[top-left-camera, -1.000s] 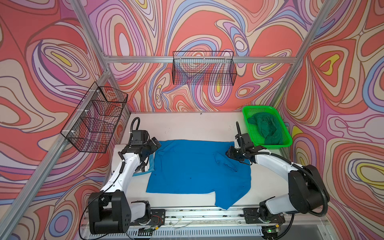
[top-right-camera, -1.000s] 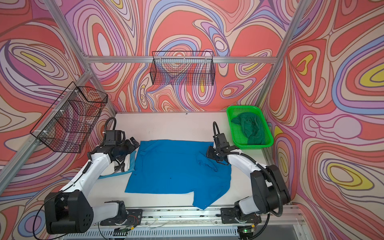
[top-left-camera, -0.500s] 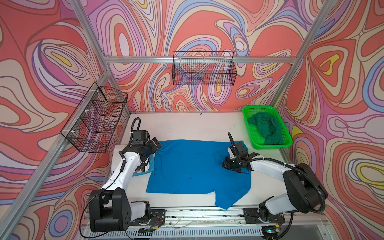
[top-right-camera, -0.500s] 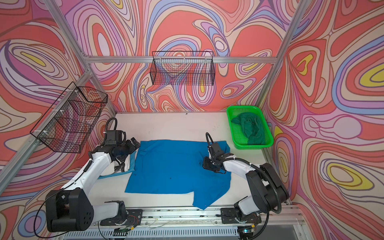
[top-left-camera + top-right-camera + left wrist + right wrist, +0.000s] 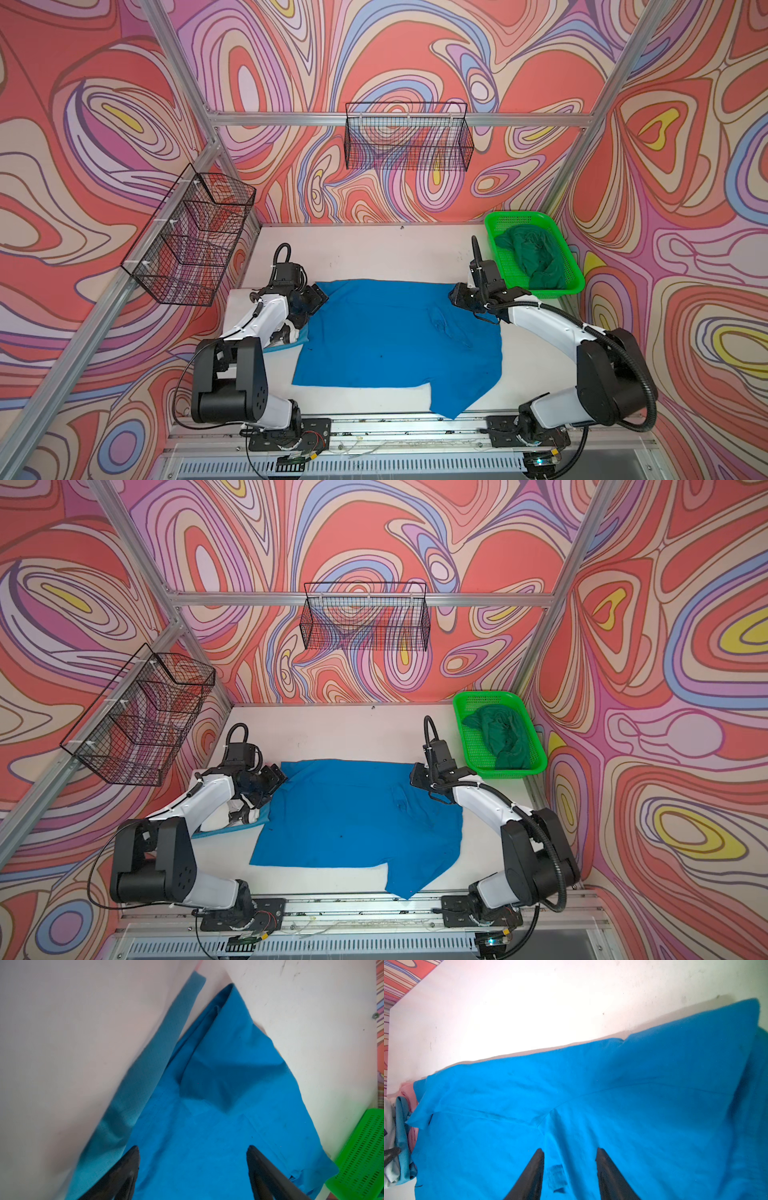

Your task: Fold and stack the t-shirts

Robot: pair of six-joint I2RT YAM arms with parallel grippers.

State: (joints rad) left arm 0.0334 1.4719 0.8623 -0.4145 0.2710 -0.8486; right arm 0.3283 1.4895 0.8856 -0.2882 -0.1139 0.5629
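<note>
A bright blue t-shirt (image 5: 395, 332) (image 5: 353, 816) lies spread flat in the middle of the table, one corner hanging toward the front edge. My left gripper (image 5: 318, 297) (image 5: 192, 1147) hovers open over its far left corner. At its far right corner my right gripper (image 5: 454, 297) (image 5: 570, 1150) is open, with a ridge of blue cloth and the label below its fingers. A dark green t-shirt (image 5: 534, 259) lies crumpled in the green basket (image 5: 519, 215). Under my left arm a lighter blue t-shirt (image 5: 286, 345) (image 5: 145, 1074) lies with a white cloth (image 5: 216, 816) on it.
A black wire basket (image 5: 407, 141) hangs on the back wall and a tiered wire rack (image 5: 191, 241) on the left wall. Bare white table (image 5: 374, 253) stretches behind the blue shirt. The aluminium rail (image 5: 395, 424) runs along the front edge.
My right gripper swept inward over the blue shirt, then drew back to its far right corner, opening wider. That corner now lies flatter. My left gripper's jaws narrowed slightly; the arm moved lower.
</note>
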